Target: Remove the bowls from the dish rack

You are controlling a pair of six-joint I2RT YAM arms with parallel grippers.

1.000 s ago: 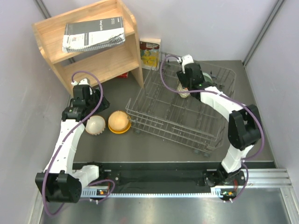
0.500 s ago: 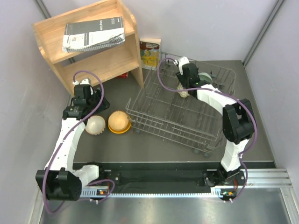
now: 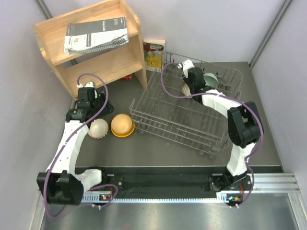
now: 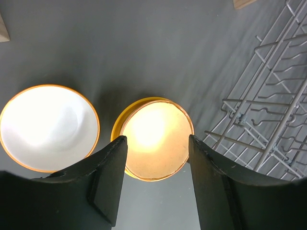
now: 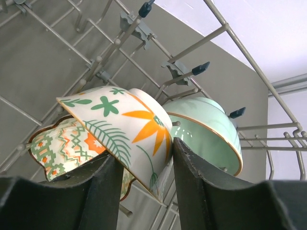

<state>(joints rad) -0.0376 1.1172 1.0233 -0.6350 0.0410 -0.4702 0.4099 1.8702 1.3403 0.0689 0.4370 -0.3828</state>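
The grey wire dish rack (image 3: pixel 177 120) stands at centre right. My right gripper (image 5: pixel 146 151) reaches into its far end and is closing on the wall of a tilted white bowl (image 5: pixel 129 129) painted with an orange flower and green leaves (image 3: pixel 185 89). Behind that bowl leans a scalloped patterned bowl (image 5: pixel 57 148). A pale teal-green bowl (image 5: pixel 206 134) stands on edge to its right (image 3: pixel 210 79). On the table left of the rack sit an orange-yellow bowl (image 3: pixel 122 125) and a tan-peach bowl (image 3: pixel 98 128). My left gripper (image 4: pixel 157 143) hangs open above the orange-yellow bowl (image 4: pixel 153 139), holding nothing.
A wooden shelf (image 3: pixel 103 57) with a spiral booklet (image 3: pixel 96 34) stands at the back left. A small box (image 3: pixel 154 55) leans against the wall behind the rack. Upright rack tines (image 5: pixel 182 76) surround the bowls. Walls close in on both sides.
My right gripper moved slightly down and its jaws partly closed around the flowered bowl. The left arm barely moved.
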